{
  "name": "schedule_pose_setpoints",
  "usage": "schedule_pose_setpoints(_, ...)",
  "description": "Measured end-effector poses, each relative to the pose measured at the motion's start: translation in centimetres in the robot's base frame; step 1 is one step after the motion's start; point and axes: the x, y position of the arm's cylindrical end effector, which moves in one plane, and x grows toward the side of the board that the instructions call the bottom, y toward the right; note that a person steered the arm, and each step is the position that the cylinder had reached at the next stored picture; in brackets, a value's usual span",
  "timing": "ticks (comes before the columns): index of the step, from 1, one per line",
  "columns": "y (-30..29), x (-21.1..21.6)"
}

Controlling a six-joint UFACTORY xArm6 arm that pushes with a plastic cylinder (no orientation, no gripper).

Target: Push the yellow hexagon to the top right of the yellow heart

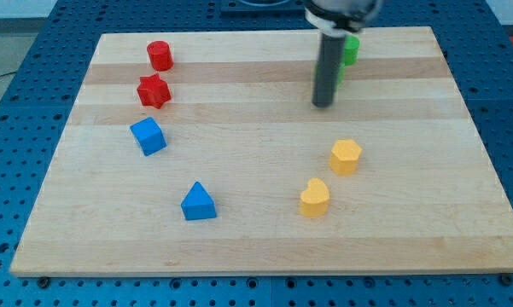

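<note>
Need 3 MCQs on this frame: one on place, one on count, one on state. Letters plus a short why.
1. Where does the yellow hexagon lie relative to the yellow heart?
A. upper right
B. lower left
C. directly left

2. How many blue blocks are on the board?
A. one
B. two
C. three

3. Is my tip touching the yellow hexagon?
A. yes, pressed against it
B. no, it is apart, toward the view's top
C. no, it is below the heart

Answers:
1 A, the hexagon lies up and right of the heart.
2 B, a blue cube and a blue triangle.
3 B, bare wood separates them.
</note>
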Motion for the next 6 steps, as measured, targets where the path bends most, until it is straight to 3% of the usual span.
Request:
schedule_pose_setpoints(2, 3.1, -1.8)
schedule_pose_setpoints(4, 2.4, 11.5)
schedule_pose_setpoints(6, -4.4, 17.1)
